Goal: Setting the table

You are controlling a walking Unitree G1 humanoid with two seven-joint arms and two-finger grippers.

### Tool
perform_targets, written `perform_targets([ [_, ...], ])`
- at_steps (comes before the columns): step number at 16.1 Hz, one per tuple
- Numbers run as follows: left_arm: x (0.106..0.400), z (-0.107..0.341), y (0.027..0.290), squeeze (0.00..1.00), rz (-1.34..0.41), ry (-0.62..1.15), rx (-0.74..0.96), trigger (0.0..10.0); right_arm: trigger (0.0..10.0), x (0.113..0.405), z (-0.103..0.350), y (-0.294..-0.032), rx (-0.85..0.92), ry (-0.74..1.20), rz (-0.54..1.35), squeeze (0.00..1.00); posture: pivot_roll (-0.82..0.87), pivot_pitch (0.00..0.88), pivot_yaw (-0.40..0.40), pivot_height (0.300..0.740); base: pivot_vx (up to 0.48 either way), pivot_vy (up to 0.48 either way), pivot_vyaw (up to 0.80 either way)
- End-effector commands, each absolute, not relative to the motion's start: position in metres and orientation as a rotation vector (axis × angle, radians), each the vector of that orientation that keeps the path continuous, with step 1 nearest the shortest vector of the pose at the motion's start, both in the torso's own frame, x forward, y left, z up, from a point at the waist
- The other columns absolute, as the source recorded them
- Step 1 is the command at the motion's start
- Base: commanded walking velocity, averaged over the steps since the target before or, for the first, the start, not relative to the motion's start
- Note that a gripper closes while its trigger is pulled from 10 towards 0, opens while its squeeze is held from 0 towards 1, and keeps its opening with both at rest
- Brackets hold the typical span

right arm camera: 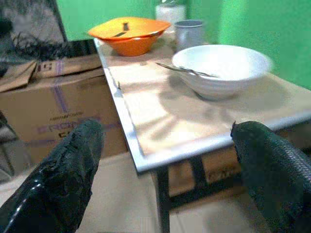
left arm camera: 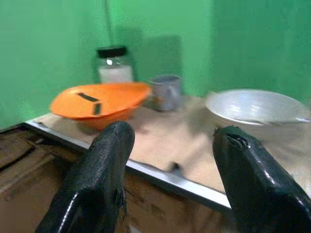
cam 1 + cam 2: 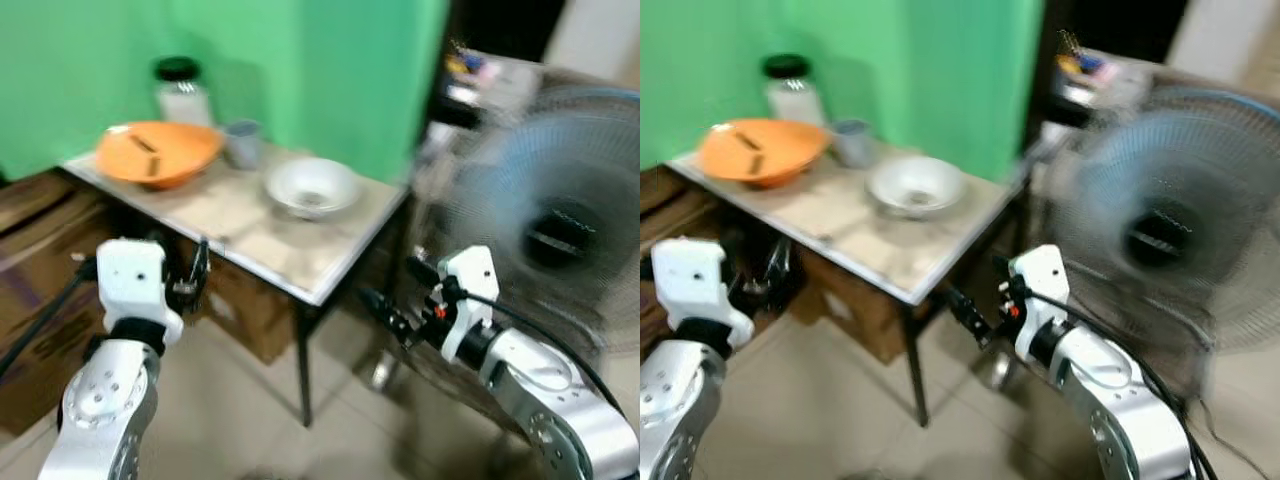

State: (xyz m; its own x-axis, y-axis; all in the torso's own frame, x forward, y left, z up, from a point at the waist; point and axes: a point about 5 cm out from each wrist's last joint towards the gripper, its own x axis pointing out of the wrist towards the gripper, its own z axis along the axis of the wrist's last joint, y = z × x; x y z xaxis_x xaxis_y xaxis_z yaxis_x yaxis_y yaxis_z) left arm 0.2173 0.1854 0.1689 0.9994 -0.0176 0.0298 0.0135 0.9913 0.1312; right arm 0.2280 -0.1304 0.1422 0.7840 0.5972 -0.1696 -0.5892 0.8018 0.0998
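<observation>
A small table (image 3: pixel 300 270) stands against a green wall. On it sit an orange bowl (image 3: pixel 157 153), a grey cup (image 3: pixel 242 143), a glass jar with a black lid (image 3: pixel 182 91) and a white bowl (image 3: pixel 311 186) with a spoon (image 1: pixel 182 70) resting in it. My left gripper (image 2: pixel 170 145) is open, held low before the table's left edge with nothing between its fingers. My right gripper (image 1: pixel 165 141) is open too, low beside the table's near corner and empty. Both views are blurred.
A large floor fan (image 3: pixel 555 235) stands close on the right. Cardboard boxes (image 1: pixel 53 102) sit under and left of the table. A cluttered shelf (image 3: pixel 470 75) is behind the fan. Beige tiled floor (image 3: pixel 250 420) lies in front.
</observation>
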Motion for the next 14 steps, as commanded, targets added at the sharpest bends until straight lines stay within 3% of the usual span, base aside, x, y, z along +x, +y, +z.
perform_targets([
  [1,0.217,0.166,0.189,0.0,-0.005,-0.014,0.147,10.0,10.0,0.234,0.145,-0.132,0.034,0.173,0.607,0.0,0.08,0.0,-0.027,0.74,0.412,0.0,0.43],
  [7,0.214,0.165,0.193,0.0,-0.035,-0.008,0.173,10.0,10.0,0.249,0.146,-0.147,-0.123,0.078,0.323,0.0,0.07,0.0,0.004,0.74,0.412,0.0,0.0],
  [10,0.216,0.169,0.194,0.0,-0.095,-0.011,0.193,10.0,10.0,0.239,0.15,-0.153,0.053,0.052,0.307,0.0,0.06,0.0,0.022,0.74,0.412,0.0,0.0],
  [14,0.218,0.168,0.189,0.0,-0.152,-0.009,0.21,10.0,10.0,0.237,0.151,-0.154,0.104,0.063,0.304,0.0,0.06,0.0,0.021,0.74,0.412,0.0,-0.2],
])
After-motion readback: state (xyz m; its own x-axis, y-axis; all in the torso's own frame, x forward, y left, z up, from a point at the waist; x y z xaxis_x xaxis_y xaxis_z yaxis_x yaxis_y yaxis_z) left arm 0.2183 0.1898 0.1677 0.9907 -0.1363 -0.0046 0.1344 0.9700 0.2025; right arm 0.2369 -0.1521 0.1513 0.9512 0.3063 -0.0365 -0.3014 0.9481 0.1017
